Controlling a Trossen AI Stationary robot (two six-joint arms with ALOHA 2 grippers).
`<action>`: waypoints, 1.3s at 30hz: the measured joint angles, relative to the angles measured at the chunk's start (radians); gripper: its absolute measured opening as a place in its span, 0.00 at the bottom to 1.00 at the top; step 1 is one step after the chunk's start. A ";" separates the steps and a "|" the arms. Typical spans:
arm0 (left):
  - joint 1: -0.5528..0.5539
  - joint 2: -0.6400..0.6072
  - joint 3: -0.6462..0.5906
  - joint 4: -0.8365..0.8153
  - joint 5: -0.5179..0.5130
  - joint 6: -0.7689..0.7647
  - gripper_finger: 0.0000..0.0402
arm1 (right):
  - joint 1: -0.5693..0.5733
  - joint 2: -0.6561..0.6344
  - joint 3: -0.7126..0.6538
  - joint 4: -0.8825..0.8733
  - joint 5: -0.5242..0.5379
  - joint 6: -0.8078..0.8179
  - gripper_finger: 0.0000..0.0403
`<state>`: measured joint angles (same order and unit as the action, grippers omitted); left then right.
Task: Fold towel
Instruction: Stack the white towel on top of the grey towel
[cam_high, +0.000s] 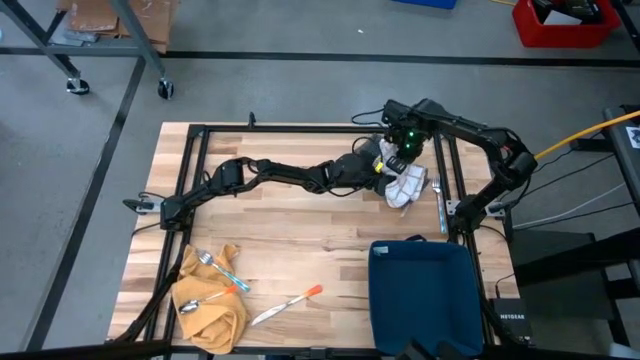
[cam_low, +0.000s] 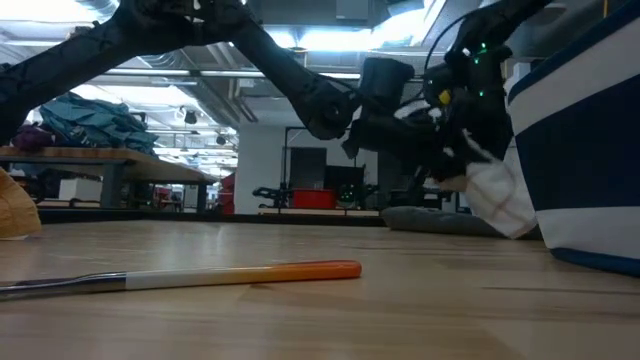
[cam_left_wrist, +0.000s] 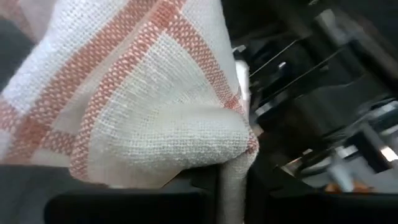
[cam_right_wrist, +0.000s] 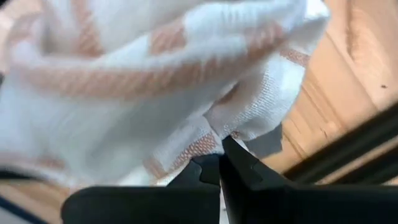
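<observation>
The striped towel (cam_high: 405, 185) hung bunched near the worktop's far right corner, not folded at all. Right gripper (cam_right_wrist: 219, 167) was pinching its edge; left gripper (cam_high: 378, 163) was also pinched on it. Everything's left to do.

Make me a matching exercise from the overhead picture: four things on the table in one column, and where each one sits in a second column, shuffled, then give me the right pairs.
Things:
1. white towel with orange stripes
2. yellow cloth
3. dark blue bin
4. orange-handled knife

Places:
A. near right corner of the table
B. lying alone on bare wood between the cloth and the bin
C. near left corner, with a fork and a spoon on it
D. far right of the table, bunched between the left gripper and the right gripper

Pairs: 1-D, 2-C, 3-A, 4-B
</observation>
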<state>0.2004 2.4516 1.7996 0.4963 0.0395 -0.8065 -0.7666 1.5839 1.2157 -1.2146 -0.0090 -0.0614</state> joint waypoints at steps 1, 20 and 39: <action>0.003 0.000 0.000 -0.030 0.000 0.000 0.07 | 0.000 0.000 -0.018 0.026 0.000 0.000 0.00; 0.057 -0.002 0.000 -0.353 -0.003 0.049 0.28 | 0.000 0.000 -0.173 0.239 0.131 -0.047 0.29; 0.111 -0.078 -0.002 -0.456 0.026 0.107 0.28 | 0.000 -0.001 0.075 0.067 0.199 -0.022 0.31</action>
<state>0.3119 2.3734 1.7981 0.0398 0.0652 -0.6991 -0.7662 1.5833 1.2912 -1.1479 0.1904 -0.0836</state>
